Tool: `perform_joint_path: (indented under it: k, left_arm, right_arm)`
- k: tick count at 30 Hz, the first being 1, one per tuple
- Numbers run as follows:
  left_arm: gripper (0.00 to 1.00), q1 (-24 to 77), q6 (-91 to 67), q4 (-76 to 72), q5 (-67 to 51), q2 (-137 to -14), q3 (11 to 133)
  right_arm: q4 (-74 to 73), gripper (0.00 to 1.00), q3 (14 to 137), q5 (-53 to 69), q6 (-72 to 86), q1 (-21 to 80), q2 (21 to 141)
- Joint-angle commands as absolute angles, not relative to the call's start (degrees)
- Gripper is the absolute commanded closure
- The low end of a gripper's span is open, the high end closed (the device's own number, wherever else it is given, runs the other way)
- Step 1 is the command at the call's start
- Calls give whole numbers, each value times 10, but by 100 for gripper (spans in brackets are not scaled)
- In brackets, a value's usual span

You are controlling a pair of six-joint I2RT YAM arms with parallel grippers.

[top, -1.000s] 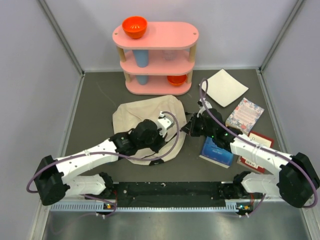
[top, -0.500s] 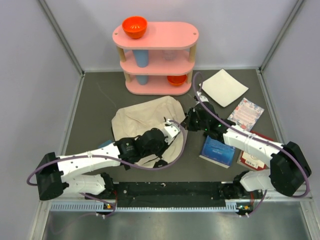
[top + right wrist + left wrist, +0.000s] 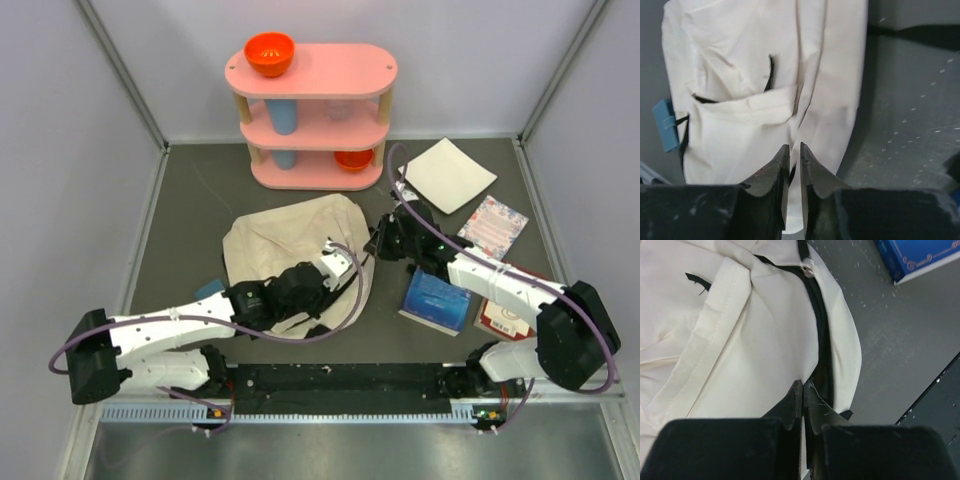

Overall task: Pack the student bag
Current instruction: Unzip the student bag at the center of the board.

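The left gripper [image 3: 803,386] was shut, the dark zipper [image 3: 824,340] of the student bag [image 3: 740,350] just ahead of its tips; the right gripper [image 3: 794,149], all but closed, faced the bag's cream fabric.

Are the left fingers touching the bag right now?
Touching. The left wrist view shows the left fingers closed on the bag at its edge, beside the zipper.

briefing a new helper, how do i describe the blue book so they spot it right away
Find the cream student bag in front of the pink shelf. Just right of it the blue book lies flat. The red book and the floral book lie beside it; only this one is blue.
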State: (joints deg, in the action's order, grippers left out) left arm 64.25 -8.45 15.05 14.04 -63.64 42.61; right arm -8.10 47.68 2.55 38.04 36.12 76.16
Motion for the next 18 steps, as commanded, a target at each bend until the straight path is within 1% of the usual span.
perform_joint_path:
  k: [1, 2, 3, 4, 5, 8, 10, 12, 15, 18]
  left_arm:
    - [100, 655, -106, 193, 142, -664, 445]
    - [100, 655, -112, 200, 147, -675, 456]
    - [100, 654, -114, 200, 150, -695, 471]
    - [100, 654, -116, 197, 153, -705, 478]
    - [100, 654, -118, 198, 152, -714, 485]
    - [100, 653, -126, 193, 150, -739, 511]
    - [100, 651, -130, 192, 152, -751, 527]
    - [100, 650, -136, 192, 156, -756, 543]
    - [100, 647, -132, 192, 148, -760, 562]
    - [100, 646, -127, 190, 139, -767, 574]
  right_arm:
    - [-86, 56, 498, -4, 367, 324, 751]
    - [-85, 42, 485, -5, 380, 324, 710]
    - [-82, 34, 454, -4, 408, 324, 688]
    - [-75, 22, 436, -5, 425, 324, 663]
    - [-72, 20, 419, -7, 444, 324, 621]
    - [-70, 19, 347, 13, 494, 333, 574]
    - [-71, 20, 323, 12, 530, 348, 543]
    - [-65, 20, 293, 2, 559, 390, 525]
    - [-31, 20, 267, -19, 599, 433, 528]
    - [-4, 21, 256, -28, 624, 449, 556]
